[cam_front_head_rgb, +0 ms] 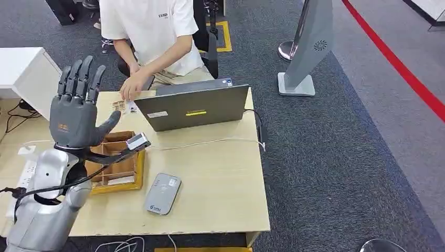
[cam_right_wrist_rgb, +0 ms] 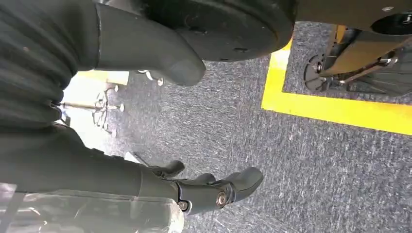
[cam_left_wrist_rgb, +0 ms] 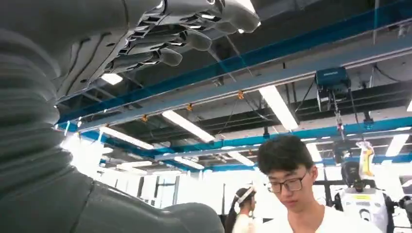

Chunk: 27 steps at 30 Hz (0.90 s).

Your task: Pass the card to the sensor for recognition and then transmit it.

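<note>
Your left hand (cam_front_head_rgb: 76,107) is raised, fingers spread, holding nothing; the cards (cam_front_head_rgb: 122,106) lie beyond it under the person's hand (cam_front_head_rgb: 134,84).

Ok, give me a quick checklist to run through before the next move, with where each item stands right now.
1. Left robot hand free to take a card: ok, raised, fingers spread, holding nothing.
2. Card in hand: not ok, the cards lie on the table by the laptop.
3. Cards clear: not ok, a person's hand is on them.
4. Sensor unobstructed: ok, nothing on it.
5. Right robot hand out of the way: ok, hanging over the carpet, empty.
</note>
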Each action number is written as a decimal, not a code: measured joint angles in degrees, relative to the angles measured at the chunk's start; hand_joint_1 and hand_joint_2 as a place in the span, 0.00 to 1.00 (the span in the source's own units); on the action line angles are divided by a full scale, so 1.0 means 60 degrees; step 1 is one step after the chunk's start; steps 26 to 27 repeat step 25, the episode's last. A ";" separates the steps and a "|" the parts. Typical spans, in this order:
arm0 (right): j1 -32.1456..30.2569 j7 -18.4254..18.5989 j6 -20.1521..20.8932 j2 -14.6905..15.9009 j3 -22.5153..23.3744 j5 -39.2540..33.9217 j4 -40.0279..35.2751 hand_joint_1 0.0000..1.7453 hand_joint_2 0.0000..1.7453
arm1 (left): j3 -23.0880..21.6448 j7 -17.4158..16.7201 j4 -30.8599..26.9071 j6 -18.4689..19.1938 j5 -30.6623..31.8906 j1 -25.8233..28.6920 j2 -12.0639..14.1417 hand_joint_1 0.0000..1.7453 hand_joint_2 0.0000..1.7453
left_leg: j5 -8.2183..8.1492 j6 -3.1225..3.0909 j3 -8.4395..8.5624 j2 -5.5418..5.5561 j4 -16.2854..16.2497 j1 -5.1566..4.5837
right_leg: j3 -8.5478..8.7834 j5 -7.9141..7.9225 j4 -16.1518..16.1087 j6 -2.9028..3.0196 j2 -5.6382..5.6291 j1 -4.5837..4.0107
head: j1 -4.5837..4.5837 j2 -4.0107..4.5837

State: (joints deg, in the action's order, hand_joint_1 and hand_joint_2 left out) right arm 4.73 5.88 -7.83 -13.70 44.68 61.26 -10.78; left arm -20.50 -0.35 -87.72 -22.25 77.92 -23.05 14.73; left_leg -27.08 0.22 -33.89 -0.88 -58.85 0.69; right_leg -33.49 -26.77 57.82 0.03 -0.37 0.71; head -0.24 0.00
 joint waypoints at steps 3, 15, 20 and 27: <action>-0.0038 0.0047 -0.0069 -0.0018 0.0084 -0.0025 0.0000 0.00 1.00 | 0.0654 0.0103 -0.0929 -0.0762 -0.0471 0.1636 0.0547 0.00 1.00 | -0.0041 0.0014 0.0053 -0.0091 0.0007 -0.0006 | 0.0017 -0.0011 0.0000 0.0015 -0.0091 0.0004 | 0.0007 0.0000; -0.0129 0.0051 0.0150 -0.0018 0.0226 0.0328 0.0000 0.00 1.00 | 1.0012 0.4279 0.2520 0.2258 -0.8574 0.3414 0.1823 0.00 1.00 | -0.0062 0.0063 0.0057 -0.0095 0.0021 0.0061 | 0.0007 -0.0060 0.0017 0.0075 -0.0096 -0.0059 | 0.0000 0.0000; -0.0182 0.0011 0.0266 -0.0015 0.0233 0.0485 0.0000 0.00 1.00 | 1.4177 0.3577 0.7796 0.3819 -1.2981 0.2916 0.2214 0.00 1.00 | -0.0086 0.0099 0.0129 -0.0172 0.0027 0.0061 | 0.0016 -0.0069 0.0016 0.0108 -0.0165 -0.0061 | 0.0099 0.0000; -0.0128 0.0007 0.0277 -0.0008 0.0233 0.0517 -0.0004 0.00 1.00 | 1.6038 0.3643 1.0145 0.4055 -1.3307 0.2925 0.1894 0.00 1.00 | -0.0091 0.0089 0.0106 0.0040 0.0011 0.0082 | 0.0072 -0.0124 -0.0023 0.0077 0.0034 -0.0077 | 0.0015 0.0000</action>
